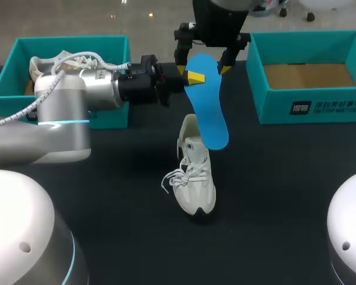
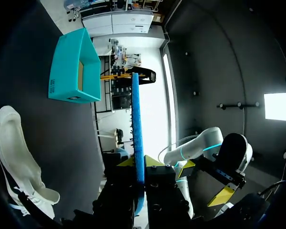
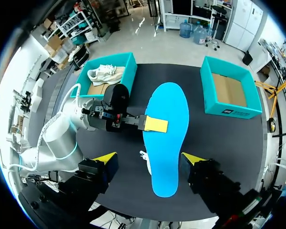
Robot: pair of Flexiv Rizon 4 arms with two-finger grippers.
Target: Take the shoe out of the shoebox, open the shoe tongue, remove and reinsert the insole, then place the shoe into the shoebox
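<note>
The empty right shoebox (image 1: 308, 110) stands on the black table (image 1: 273, 196), well apart from the white sneaker (image 1: 196, 178) at centre. The blue insole (image 1: 210, 113) hangs above the sneaker, pinched at one long edge by the left gripper (image 1: 193, 77). The right gripper (image 3: 149, 158) is spread, straddling the insole without contact. Expect a light, flexible sheet: grip its flat faces and avoid folding.

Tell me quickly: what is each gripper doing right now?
Left gripper: closed on the blue insole.
Right gripper: open, holding nothing, fingers either side of the insole.
</note>
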